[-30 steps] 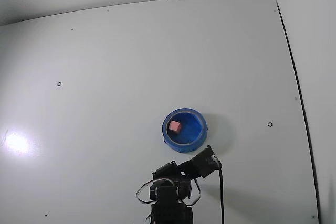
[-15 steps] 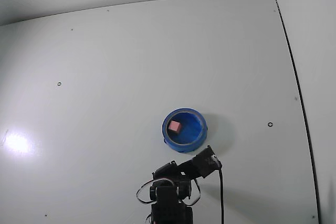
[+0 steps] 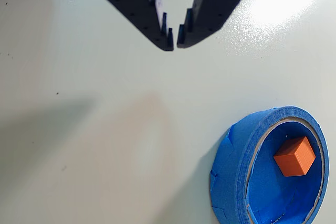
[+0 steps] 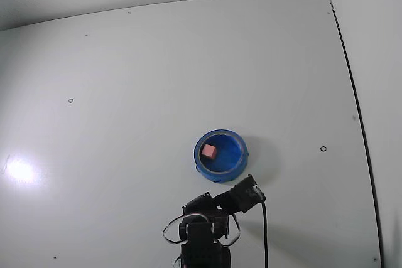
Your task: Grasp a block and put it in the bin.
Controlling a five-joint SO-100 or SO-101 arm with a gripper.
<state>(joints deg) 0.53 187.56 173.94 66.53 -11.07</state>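
The block (image 3: pixel 294 156) is a small orange-red cube lying inside the bin (image 3: pixel 227 167), a round blue bowl with a thick rim at the lower right of the wrist view. My gripper (image 3: pixel 175 38) enters from the top edge, its dark fingers almost touching with nothing between them, well apart from the bin. In the fixed view the block (image 4: pixel 208 151) looks pinkish and rests in the left part of the bin (image 4: pixel 221 133). The folded arm (image 4: pixel 213 214) sits just below the bin near the bottom edge.
The white table (image 4: pixel 157 73) stretches wide around the bin, with a few small dark screw holes (image 4: pixel 323 149). A black cable (image 4: pixel 264 236) runs down from the arm. A wall edge borders the table on the right.
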